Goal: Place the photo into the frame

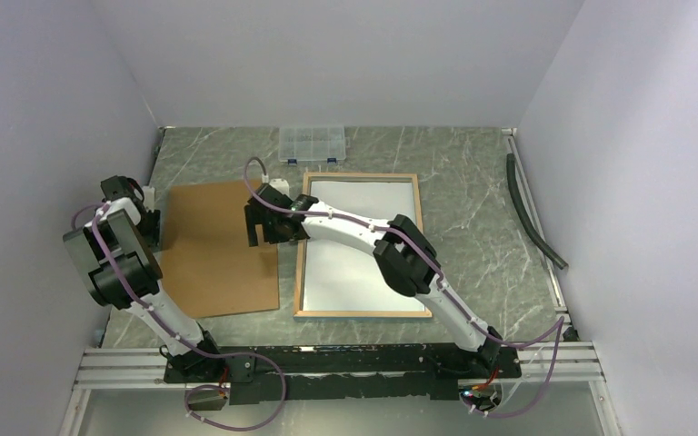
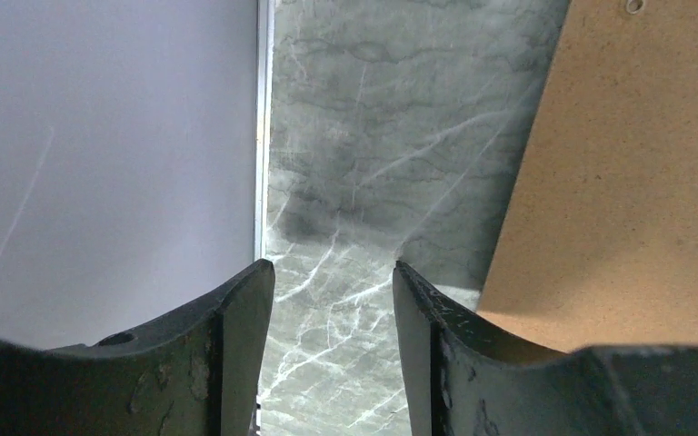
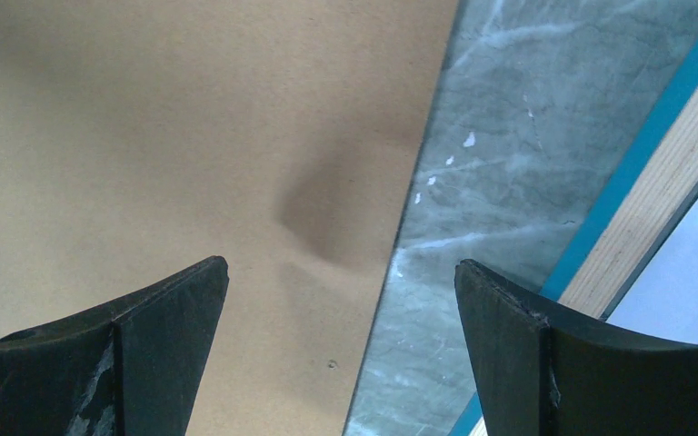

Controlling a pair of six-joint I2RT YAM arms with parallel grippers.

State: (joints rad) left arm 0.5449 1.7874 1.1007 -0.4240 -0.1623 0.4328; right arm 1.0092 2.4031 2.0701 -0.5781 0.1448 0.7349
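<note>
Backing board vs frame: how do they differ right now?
Colour: the backing board is plain brown all over; the frame has a light wood rim with a blue edge around a white inside.
Pose: the backing board sits slightly skewed; the frame sits squarer to the table.
Shared: both lie flat, side by side, a strip of table between them.
</note>
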